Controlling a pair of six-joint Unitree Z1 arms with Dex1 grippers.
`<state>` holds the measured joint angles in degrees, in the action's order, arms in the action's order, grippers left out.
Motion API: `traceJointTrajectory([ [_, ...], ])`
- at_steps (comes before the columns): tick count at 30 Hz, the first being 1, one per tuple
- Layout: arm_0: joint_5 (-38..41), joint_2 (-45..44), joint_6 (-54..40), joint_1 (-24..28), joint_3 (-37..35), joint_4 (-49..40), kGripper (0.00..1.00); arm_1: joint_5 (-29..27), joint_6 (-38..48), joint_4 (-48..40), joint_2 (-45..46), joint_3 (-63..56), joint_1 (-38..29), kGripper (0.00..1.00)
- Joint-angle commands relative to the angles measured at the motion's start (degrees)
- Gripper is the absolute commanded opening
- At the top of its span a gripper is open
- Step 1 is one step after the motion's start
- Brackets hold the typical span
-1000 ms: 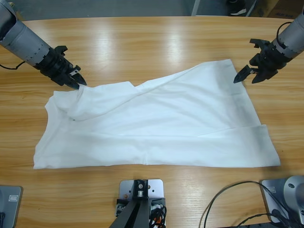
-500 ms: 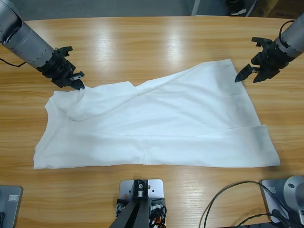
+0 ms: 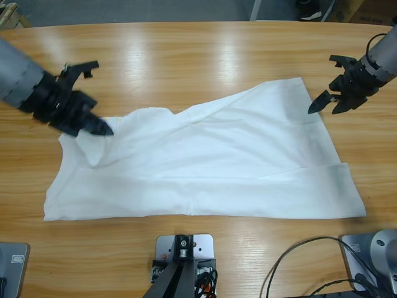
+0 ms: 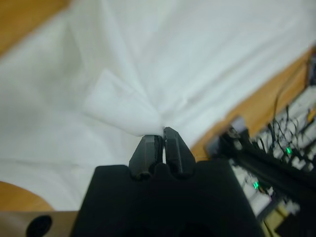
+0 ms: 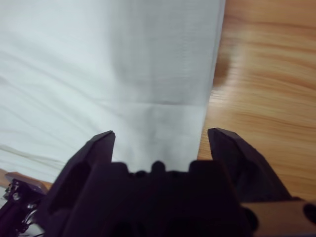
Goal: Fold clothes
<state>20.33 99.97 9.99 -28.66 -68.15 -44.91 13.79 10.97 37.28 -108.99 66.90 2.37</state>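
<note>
A plain white shirt [image 3: 205, 161] lies spread across the wooden table, partly folded with a diagonal crease. My left gripper [image 3: 102, 129] is at the shirt's upper left corner, shut on a pinch of the white fabric [image 4: 129, 116], which it holds raised into a small peak. My right gripper [image 3: 324, 104] hovers open just off the shirt's upper right edge, its jaws wide apart over the hem [image 5: 207, 74] with nothing between them.
The wooden table [image 3: 198, 56] stretches bare behind the shirt. Black cables [image 3: 298, 261] and rig electronics [image 4: 276, 148] lie at the front edge. Boxes and floor show beyond the table's far side.
My left arm has risen and moved in over the shirt, keeping hold of its upper left corner and drawing the fabric up. The right gripper has barely shifted.
</note>
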Motion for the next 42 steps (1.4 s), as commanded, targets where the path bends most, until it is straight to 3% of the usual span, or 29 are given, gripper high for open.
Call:
traceJointTrajectory([
  [1,6.60,1.45,-2.50,-1.15,6.98,-2.45,0.000,0.10,-0.33,-1.40,1.24,-2.95,0.44,0.784],
  [7,12.00,12.76,-4.68,-2.49,4.75,-7.35,0.000,0.01,-0.33,-1.54,1.68,-3.51,0.48,0.784],
  [12,18.20,15.08,-3.79,-2.98,4.85,-7.89,0.000,0.10,-0.33,-1.86,1.54,-3.61,0.48,0.784],
  [13,17.13,13.56,-3.06,-2.98,4.57,-7.56,0.642,0.10,-0.33,-1.86,1.59,-3.61,0.50,0.784],
  [14,15.64,11.61,-1.59,-2.94,4.05,-7.24,0.973,0.10,-0.33,-1.86,1.61,-3.67,0.48,0.784],
  [16,11.44,6.32,4.02,-2.87,3.64,-4.70,0.985,0.10,-0.33,-1.86,1.68,-3.84,0.44,0.784],
  [19,11.10,2.79,10.47,-2.71,3.62,-2.80,0.991,0.10,-0.33,-1.94,1.86,-4.05,0.50,0.784],
  [23,-4.86,1.03,22.32,-2.71,4.20,-0.06,0.963,0.10,-0.33,-1.94,2.23,-4.25,0.46,0.784],
  [26,-12.08,3.04,32.43,-2.71,4.61,5.73,0.931,0.10,-0.33,-1.98,2.82,-4.83,0.46,0.784],
  [28,-12.44,4.86,39.25,-2.71,4.75,10.88,0.912,0.04,-0.33,-2.05,3.24,-5.27,0.48,0.784],
  [32,-8.73,9.12,46.35,-3.84,2.52,17.14,0.745,0.01,-0.42,-2.38,3.75,-6.20,0.46,0.784],
  [42,-8.13,12.37,47.14,-6.12,9.44,26.44,0.737,-0.08,-0.51,-3.26,3.93,-6.83,0.46,0.784],
])
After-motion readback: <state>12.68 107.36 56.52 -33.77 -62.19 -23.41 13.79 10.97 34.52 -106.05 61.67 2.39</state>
